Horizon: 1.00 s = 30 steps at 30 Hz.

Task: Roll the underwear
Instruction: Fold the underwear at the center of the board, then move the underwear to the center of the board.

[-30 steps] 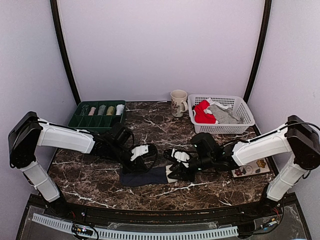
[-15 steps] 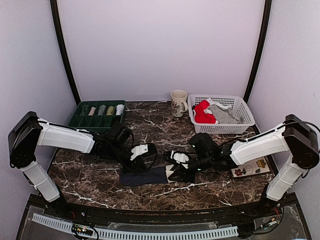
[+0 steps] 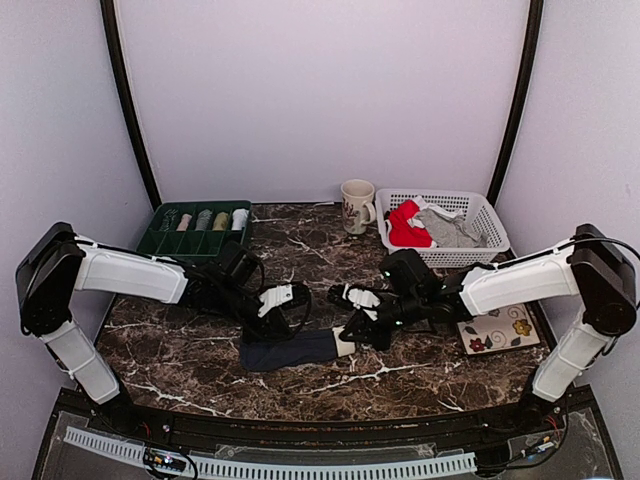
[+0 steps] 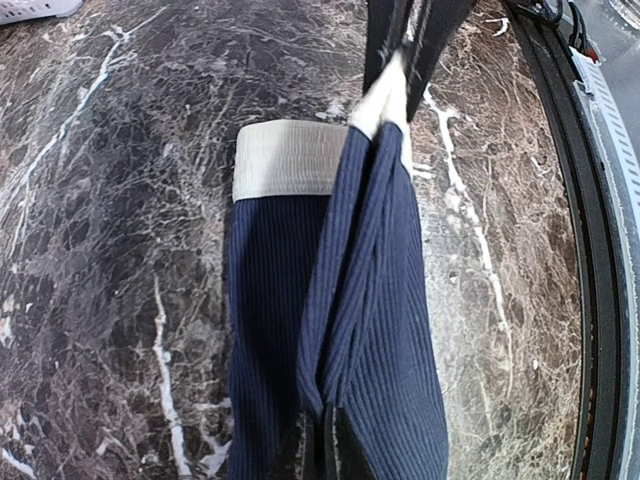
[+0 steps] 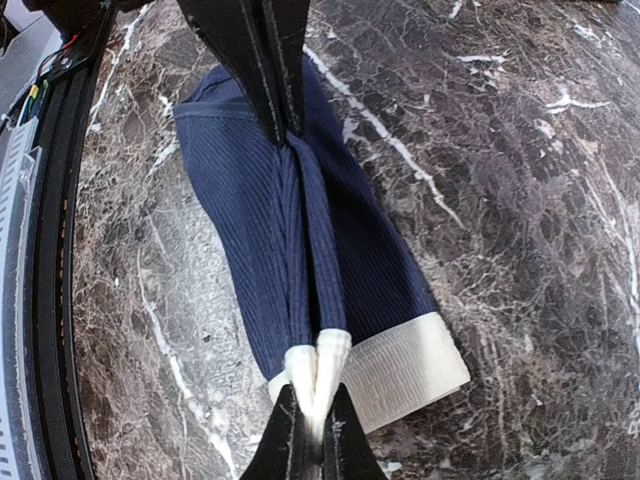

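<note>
At 10 o'clock on the counter (image 3: 300, 250) sits a green tray (image 3: 160, 243), rectangular and split into compartments. A row of small rolls (image 3: 205, 220), pale, beige and olive, stands along its far side. At 2 o'clock is a white basket (image 3: 492, 240) of latticed plastic with slanted walls. It holds the red underwear (image 3: 405, 228), white-trimmed, bunched at its 9 o'clock end, and the grey underwear (image 3: 452, 230), crumpled beside it toward 3 o'clock. A cream mug (image 3: 356, 205) with a printed pattern stands just beside the basket at 12 o'clock. Its inside cannot be seen.

The navy underwear (image 3: 285, 352) lies stretched out sideways near the middle of the counter, toward 6 o'clock. Its cloth is finely ribbed and dark blue, with a broad off-white waistband at the end toward 3 o'clock. A long ridge of cloth is pulled up along its length between the two arms, while the rest lies flat, including part of the waistband.

The left gripper (image 4: 320, 452) is clenched on the navy end of that ridge. The right gripper (image 5: 308, 432) is pinched tight on the waistband end, with pale fabric squeezed between its dark fingers.

The counter is glossy dark brown marble threaded with white veins. A pale card (image 3: 497, 331) printed with flowers lies flat at 4 o'clock.
</note>
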{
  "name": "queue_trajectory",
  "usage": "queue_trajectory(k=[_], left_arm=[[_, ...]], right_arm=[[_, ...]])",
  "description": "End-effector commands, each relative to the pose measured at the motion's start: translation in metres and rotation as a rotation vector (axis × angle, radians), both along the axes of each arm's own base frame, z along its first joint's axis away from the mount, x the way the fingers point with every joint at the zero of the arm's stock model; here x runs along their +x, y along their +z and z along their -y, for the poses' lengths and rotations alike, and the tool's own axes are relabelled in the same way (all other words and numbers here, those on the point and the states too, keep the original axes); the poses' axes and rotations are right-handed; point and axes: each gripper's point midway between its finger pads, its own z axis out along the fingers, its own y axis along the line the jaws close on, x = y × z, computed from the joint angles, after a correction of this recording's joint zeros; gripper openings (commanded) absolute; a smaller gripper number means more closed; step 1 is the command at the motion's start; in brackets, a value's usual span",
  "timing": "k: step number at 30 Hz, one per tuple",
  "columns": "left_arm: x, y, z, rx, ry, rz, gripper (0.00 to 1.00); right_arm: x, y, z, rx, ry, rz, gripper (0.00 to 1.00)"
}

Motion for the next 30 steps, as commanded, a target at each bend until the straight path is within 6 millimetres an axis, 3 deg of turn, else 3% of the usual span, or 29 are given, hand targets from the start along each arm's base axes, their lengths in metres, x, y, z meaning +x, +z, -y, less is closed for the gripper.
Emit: queue_trajectory(k=[1, 9, 19, 25, 30], left_arm=[[0.010, 0.010, -0.004, -0.005, 0.000, 0.030, 0.00], [0.022, -0.006, -0.007, 0.030, 0.028, -0.001, 0.00], [0.040, -0.021, -0.007, 0.033, 0.079, -0.079, 0.00], [0.038, -0.027, -0.004, 0.046, 0.057, -0.114, 0.00], [0.018, -0.017, 0.011, 0.004, -0.001, -0.153, 0.00]], right_arm=[[0.014, 0.008, -0.005, 0.004, -0.013, -0.036, 0.00], [0.033, -0.021, -0.013, -0.071, -0.042, -0.145, 0.00], [0.067, -0.038, -0.022, -0.097, -0.107, -0.280, 0.00], [0.045, -0.062, -0.011, -0.189, -0.112, -0.450, 0.00], [0.013, -0.065, 0.014, -0.239, -0.135, -0.559, 0.00]])
